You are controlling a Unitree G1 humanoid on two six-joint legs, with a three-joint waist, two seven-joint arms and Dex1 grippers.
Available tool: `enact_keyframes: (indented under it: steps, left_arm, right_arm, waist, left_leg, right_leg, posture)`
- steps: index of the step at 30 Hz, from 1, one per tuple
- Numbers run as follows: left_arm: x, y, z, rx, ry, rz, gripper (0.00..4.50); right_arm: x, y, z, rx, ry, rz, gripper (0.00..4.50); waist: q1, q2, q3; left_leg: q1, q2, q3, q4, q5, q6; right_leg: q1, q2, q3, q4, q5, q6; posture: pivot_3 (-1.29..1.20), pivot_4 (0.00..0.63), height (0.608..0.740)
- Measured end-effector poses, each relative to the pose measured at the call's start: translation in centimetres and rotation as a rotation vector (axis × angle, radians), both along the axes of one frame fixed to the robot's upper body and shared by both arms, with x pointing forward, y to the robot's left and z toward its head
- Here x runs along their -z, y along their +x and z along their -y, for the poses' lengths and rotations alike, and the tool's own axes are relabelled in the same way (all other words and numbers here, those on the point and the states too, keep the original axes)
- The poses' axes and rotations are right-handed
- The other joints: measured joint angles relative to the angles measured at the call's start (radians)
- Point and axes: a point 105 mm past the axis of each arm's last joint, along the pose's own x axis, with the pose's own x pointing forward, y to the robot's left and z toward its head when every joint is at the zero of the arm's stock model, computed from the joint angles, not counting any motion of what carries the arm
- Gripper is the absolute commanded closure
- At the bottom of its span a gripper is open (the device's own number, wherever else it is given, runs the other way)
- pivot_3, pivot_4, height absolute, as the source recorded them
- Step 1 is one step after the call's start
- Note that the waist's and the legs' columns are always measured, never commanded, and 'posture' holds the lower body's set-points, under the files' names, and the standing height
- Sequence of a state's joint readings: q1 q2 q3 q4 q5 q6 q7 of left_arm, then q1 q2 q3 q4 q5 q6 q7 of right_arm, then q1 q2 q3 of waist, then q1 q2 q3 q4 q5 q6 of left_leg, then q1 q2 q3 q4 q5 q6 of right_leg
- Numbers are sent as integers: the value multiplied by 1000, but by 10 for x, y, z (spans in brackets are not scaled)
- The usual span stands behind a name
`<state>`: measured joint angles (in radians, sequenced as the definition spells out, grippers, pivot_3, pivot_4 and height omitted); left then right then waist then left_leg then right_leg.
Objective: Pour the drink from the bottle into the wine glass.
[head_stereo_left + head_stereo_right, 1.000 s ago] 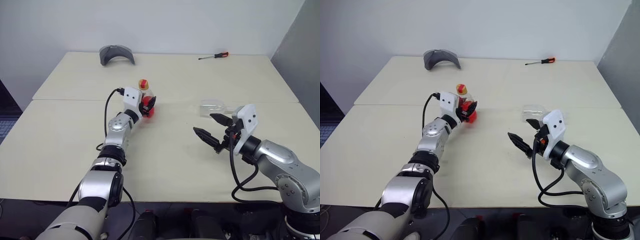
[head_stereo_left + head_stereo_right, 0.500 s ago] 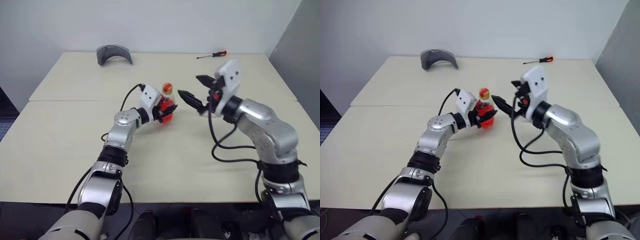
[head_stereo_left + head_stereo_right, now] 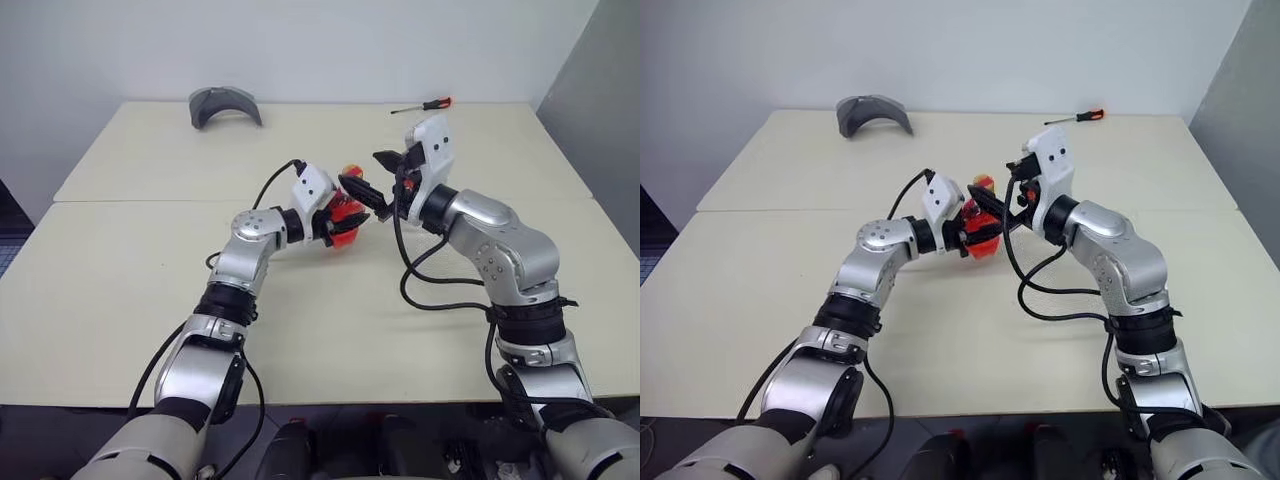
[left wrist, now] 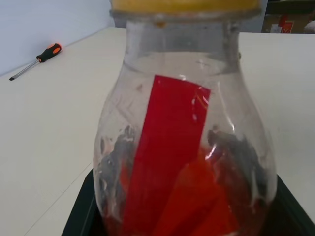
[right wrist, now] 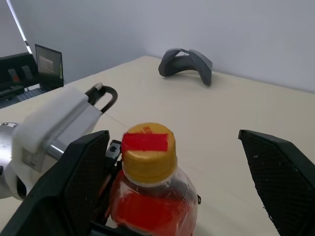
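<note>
both grippers meet mid-table: left gripper (image 3: 345, 212) clamps bottle (image 3: 347, 212), right gripper (image 3: 377, 180) spread.

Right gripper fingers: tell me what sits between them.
The bottle's yellow cap stands between the right gripper's open fingers, untouched; the right wrist view shows it.

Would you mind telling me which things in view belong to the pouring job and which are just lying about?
Part of the job:
- bottle with its drink, held in the left gripper
- right gripper, open around the cap

Just lying about:
- screwdriver at the table's far edge
- grey curved object at the far left
</note>
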<state>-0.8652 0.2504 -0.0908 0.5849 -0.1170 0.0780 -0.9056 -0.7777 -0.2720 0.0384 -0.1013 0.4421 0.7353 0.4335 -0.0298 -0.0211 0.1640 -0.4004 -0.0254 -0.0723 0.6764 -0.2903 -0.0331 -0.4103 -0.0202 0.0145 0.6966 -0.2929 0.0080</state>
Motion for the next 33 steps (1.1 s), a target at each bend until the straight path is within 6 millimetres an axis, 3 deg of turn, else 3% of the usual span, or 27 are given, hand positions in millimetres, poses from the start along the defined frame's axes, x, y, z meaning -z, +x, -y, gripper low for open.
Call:
enact_keyframes:
  steps: [9, 14, 18, 26, 31, 32, 33]
  left_arm:
    - [-9, 6, 5, 5, -7, 18, 2561]
    - [-9, 5, 4, 5, -11, 18, 2882]
    - [-16, -6, 0, 19, -61, 9, 2954]
    - [-52, -71, -22, 124, -118, -24, 2992]
    - [-59, -98, -28, 166, -113, -73, 3031]
    - [-60, -101, -27, 172, -111, -76, 3053]
    - [-59, -103, -24, 186, -99, -79, 3082]
  right_arm:
    - [-9, -3, -6, -47, 25, 1, 3306]
    - [-9, -4, -6, -58, 34, -15, 3302]
    - [-18, -8, -12, -128, 53, -19, 3302]
    - [-58, -40, -31, -582, 46, 8, 3302]
    - [-65, -54, -39, -773, 46, -60, 3302]
    - [-66, -55, -39, -793, 48, -68, 2574]
    - [-67, -57, -41, -821, 50, -76, 2270]
  waist:
    - [-2, 0, 0]
    - [-2, 0, 0]
    - [-3, 0, 0]
    - [-15, 1, 1]
    - [-9, 1, 1]
    - [-7, 1, 1]
    - [-4, 1, 1]
  left_leg:
    - [0, 0, 0, 1, 0, 0]
    - [0, 0, 0, 1, 0, 0]
    - [0, 0, 0, 1, 0, 0]
    - [1, 0, -1, 0, -2, 4]
    - [1, 0, -2, 1, -2, 4]
    - [1, 0, -2, 1, -2, 4]
    - [1, 0, -2, 1, -2, 4]
  right_leg:
    - [0, 0, 0, 1, 0, 0]
    - [0, 0, 0, 1, 0, 0]
    - [0, 0, 0, 1, 0, 0]
    - [0, 0, 0, 1, 0, 0]
    - [1, 0, 0, 0, 0, 0]
    - [1, 0, 0, 0, 0, 0]
    - [1, 0, 0, 0, 0, 0]
  posture:
    - [0, 150, 740]
    - [0, 150, 740]
    - [0, 150, 740]
    - [0, 150, 740]
    - [0, 150, 740]
    - [0, 150, 740]
    - [0, 150, 740]
